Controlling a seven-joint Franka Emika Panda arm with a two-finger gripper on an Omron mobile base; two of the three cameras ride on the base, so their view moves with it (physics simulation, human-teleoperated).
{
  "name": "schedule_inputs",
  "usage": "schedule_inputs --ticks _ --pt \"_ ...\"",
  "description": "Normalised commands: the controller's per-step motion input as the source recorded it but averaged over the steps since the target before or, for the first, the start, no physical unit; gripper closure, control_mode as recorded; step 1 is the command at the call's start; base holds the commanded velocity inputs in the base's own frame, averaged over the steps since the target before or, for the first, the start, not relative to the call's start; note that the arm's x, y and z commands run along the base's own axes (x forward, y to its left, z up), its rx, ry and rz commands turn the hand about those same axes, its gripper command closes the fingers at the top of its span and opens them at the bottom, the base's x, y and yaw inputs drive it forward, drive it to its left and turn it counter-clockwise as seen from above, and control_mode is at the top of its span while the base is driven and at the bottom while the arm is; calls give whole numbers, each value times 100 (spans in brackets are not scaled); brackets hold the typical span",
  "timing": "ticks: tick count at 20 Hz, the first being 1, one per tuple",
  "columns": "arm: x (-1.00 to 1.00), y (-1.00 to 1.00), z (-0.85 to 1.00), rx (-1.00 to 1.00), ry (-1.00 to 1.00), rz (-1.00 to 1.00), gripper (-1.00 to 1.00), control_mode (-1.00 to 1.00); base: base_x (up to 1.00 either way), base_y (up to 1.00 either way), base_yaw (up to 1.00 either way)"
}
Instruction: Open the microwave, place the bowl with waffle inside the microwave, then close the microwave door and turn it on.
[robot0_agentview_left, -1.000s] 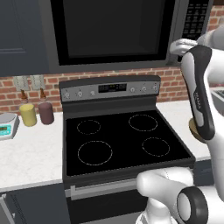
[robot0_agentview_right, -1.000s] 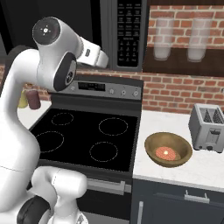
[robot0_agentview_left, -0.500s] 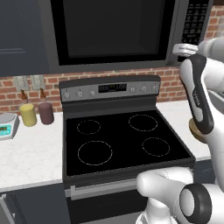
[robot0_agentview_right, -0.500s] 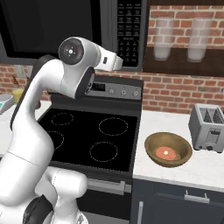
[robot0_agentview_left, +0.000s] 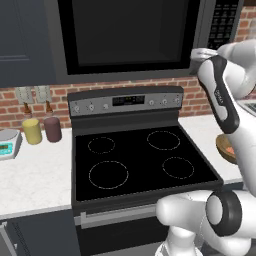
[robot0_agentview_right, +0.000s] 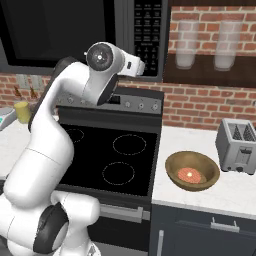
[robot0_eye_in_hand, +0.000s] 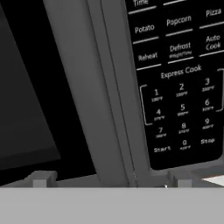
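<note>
The pincer (robot0_eye_in_hand: 109, 183) stands wide and holds nothing, just before the microwave door (robot0_eye_in_hand: 78, 87) near its right edge, likely to pull it open. The bowl (robot0_agentview_right: 192, 170) with the waffle (robot0_agentview_right: 190, 175) waits on the counter (robot0_agentview_right: 225, 192), beside the stove (robot0_agentview_right: 107, 155), clear of the arm.

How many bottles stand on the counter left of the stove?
2. A yellow bottle and a maroon bottle stand side by side near the brick wall, right of the scale. The arm may hide others elsewhere.
</note>
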Motion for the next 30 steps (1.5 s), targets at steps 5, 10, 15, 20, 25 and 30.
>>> schedule_inputs --ticks 5,10,15,20,25,30 --pt "63 0 0 0 1 7 -100 -100 0 0 0" --pt "74 0 0 0 4 3 -100 -100 0 0 0" --pt "80 0 -15 -1 4 1 -100 -100 0 0 0" --pt "75 6 -50 -7 0 1 -100 -100 0 0 0" --pt "99 27 -65 -9 0 5 100 -100 0 0 0" --pt "97 32 -58 -2 0 8 100 -100 0 0 0"
